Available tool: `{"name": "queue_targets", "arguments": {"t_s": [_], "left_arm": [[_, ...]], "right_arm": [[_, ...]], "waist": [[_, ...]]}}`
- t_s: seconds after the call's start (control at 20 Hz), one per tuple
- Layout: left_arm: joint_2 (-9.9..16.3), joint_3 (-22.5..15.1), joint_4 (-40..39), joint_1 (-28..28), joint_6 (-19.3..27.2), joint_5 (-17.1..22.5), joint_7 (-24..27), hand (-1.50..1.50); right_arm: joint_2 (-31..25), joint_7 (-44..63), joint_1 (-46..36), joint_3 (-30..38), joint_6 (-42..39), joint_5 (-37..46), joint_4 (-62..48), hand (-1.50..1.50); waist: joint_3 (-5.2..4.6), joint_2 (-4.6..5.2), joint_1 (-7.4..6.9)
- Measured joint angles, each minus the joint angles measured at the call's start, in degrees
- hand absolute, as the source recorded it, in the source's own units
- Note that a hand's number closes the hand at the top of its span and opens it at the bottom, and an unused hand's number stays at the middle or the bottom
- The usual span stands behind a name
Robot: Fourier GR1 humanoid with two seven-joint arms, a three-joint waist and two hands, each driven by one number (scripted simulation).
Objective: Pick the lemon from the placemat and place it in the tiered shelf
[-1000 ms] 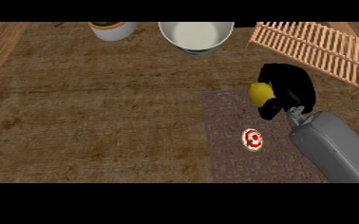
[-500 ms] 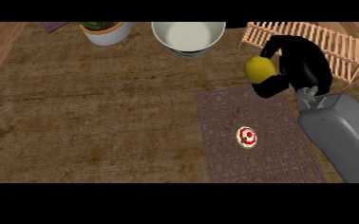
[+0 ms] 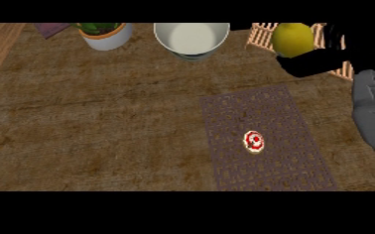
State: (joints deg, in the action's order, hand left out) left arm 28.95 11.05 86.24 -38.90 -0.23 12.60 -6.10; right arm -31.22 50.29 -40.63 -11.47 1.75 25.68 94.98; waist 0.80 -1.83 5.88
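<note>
Pot (image 3: 192, 38) and planter (image 3: 102, 33) stand beside shelf (image 3: 265, 34).

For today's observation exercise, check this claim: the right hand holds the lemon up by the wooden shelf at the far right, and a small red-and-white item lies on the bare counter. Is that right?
Not quite. The head view shows the small red-and-white item lying on the placemat, not the bare counter. The rest stands: the right hand holds the lemon by the wooden shelf.

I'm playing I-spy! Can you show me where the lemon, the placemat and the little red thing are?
lemon (image 3: 293, 38), head view, middle of its yellow skin.
placemat (image 3: 282, 114), head view, bare patterned part.
small red and white thing (image 3: 254, 142), head view, its centre.
</note>
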Motion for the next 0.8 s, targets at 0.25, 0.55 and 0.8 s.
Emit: {"name": "queue_targets", "arguments": {"t_s": [0.25,0.55,0.8], "left_arm": [[-0.82,0.92,0.19,0.25,-0.42,0.04,-0.17,0.00],[-1.40,1.56,0.58,0.44,-1.08,-1.00,0.05,0.00],[-1.84,1.93,0.88,1.28,-1.58,-1.81,-0.29,0.00]], "right_arm": [[-2.50,2.74,-3.77,3.78,-1.26,-1.03,2.46,1.50],[-8.20,4.75,-7.25,5.99,-4.39,0.59,2.16,1.50],[-11.79,5.69,-9.99,6.94,-7.46,0.70,0.21,1.50]], "waist": [[-0.12,0.06,-0.04],[-0.22,0.37,-0.45],[-0.31,0.72,-1.27]]}}
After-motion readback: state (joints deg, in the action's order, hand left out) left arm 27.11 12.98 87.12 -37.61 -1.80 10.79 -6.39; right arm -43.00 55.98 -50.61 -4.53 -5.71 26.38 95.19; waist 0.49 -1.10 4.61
